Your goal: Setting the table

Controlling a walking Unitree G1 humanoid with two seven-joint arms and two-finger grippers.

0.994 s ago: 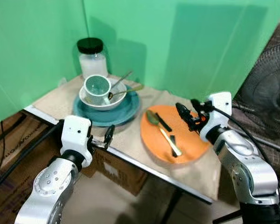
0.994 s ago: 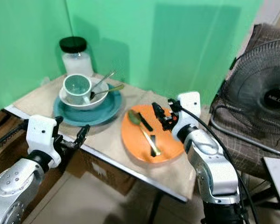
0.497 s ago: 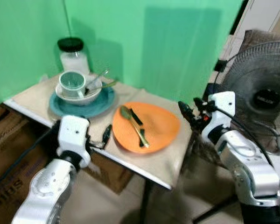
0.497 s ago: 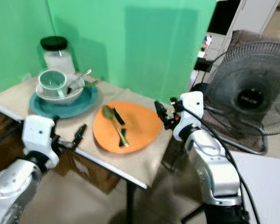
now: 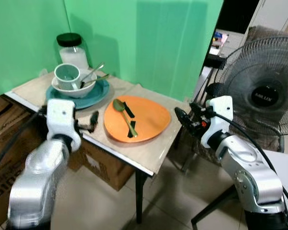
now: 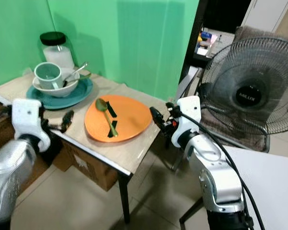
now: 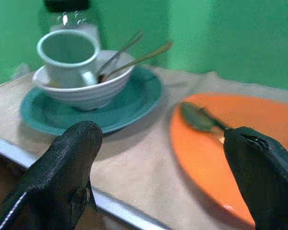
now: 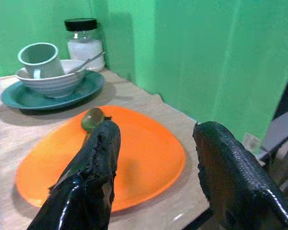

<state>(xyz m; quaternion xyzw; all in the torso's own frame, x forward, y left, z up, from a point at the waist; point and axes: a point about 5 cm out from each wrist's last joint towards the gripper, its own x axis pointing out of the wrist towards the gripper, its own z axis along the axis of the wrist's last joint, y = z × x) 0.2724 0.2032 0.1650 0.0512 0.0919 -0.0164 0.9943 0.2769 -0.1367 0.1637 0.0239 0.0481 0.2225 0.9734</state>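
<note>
Spoon (image 5: 123,114) on orange plate (image 5: 151,120), cup (image 5: 67,75) in bowl (image 5: 79,89); both grippers gape empty.

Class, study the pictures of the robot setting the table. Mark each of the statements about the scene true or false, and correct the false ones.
1. A spoon lies on the orange plate. True.
2. The mug stands beside the bowl. False: it sits in the bowl.
3. The right gripper holds a fork. False: it is open and holds nothing.
4. The jar has a black lid. True.
5. The bowl rests on a teal plate. True.
</note>
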